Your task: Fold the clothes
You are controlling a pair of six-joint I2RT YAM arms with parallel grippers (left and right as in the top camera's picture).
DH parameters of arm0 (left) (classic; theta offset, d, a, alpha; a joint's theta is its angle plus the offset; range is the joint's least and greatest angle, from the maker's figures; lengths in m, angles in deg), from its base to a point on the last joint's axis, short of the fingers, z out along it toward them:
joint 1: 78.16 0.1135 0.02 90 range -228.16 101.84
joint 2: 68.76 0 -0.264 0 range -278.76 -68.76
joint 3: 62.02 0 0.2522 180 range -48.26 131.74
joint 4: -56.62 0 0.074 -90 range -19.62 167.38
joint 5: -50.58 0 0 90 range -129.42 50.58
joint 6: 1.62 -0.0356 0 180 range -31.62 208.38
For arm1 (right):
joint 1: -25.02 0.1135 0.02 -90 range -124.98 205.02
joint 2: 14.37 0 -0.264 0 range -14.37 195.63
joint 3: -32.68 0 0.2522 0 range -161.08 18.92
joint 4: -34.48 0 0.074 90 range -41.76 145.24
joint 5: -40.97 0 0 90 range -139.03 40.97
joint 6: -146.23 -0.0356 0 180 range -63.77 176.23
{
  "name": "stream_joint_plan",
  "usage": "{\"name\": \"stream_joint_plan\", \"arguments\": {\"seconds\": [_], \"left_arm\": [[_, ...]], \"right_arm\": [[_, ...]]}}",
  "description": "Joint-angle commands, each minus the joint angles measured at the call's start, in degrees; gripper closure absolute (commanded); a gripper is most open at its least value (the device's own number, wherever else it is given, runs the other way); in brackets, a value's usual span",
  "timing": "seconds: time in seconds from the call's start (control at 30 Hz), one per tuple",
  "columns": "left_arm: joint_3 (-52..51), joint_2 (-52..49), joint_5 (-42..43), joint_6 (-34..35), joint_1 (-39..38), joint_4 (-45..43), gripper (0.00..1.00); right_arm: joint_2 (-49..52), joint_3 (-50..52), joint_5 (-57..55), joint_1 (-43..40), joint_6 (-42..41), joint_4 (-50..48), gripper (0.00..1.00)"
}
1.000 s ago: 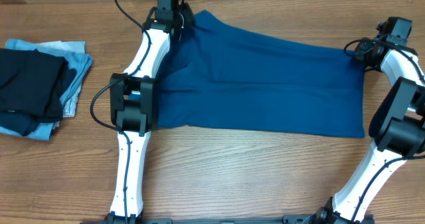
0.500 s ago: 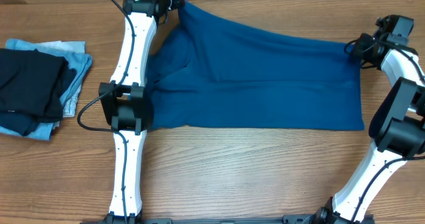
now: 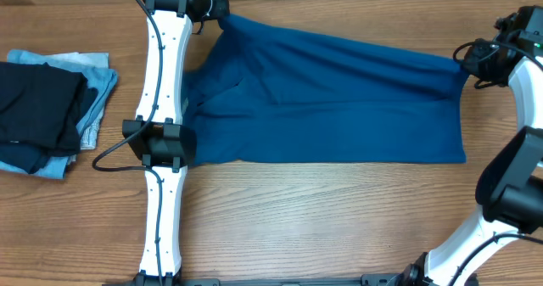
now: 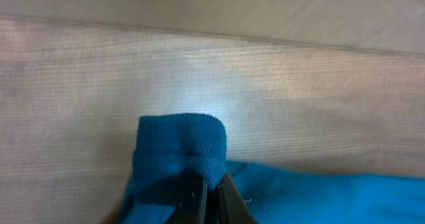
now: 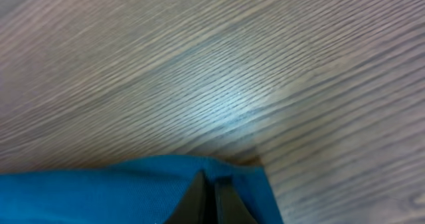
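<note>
Stretching across the table (image 3: 322, 227) right of the folded pile (image 3: 51, 108), the blue shirt (image 3: 339, 99) is taut along its far edge. The left gripper (image 3: 222, 13) and right gripper (image 3: 468, 62) each pinch a far corner; the right one sits higher above the table than a second ago.

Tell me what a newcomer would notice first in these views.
The big blue shirt lies spread across the middle of the table, its far edge stretched between the arms. The left hand pinches its far left corner and the right hand its far right corner. A pile of folded black and pale-blue garments sits at the table's left edge.
</note>
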Motion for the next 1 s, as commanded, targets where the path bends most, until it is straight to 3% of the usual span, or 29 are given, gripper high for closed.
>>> {"name": "stream_joint_plan", "arguments": {"seconds": [0.0, 0.4, 0.77, 0.83, 0.97], "left_arm": [[2.40, -0.24, -0.79, -1.07, 0.33, 5.44, 0.96], [7.41, 0.22, -0.70, 1.49, -1.66, 26.40, 0.96], [6.23, 7.80, -5.01, 2.95, -6.45, 26.40, 0.96], [0.85, 11.39, -5.64, 2.32, -7.13, 26.40, 0.96], [-24.63, 22.38, -13.44, 2.62, -8.63, 26.40, 0.96]], "right_arm": [[-5.88, -0.57, 0.90, -0.17, 0.04, 3.96, 0.96], [-6.49, -0.57, 4.26, -0.17, -1.46, 25.44, 0.96], [-6.49, -0.55, 3.63, -0.17, -6.73, 37.48, 0.96], [-6.49, -0.55, 3.41, -0.17, -7.10, 37.81, 0.96], [-6.47, -0.55, 3.41, -0.17, -7.15, 38.12, 0.96]]}}
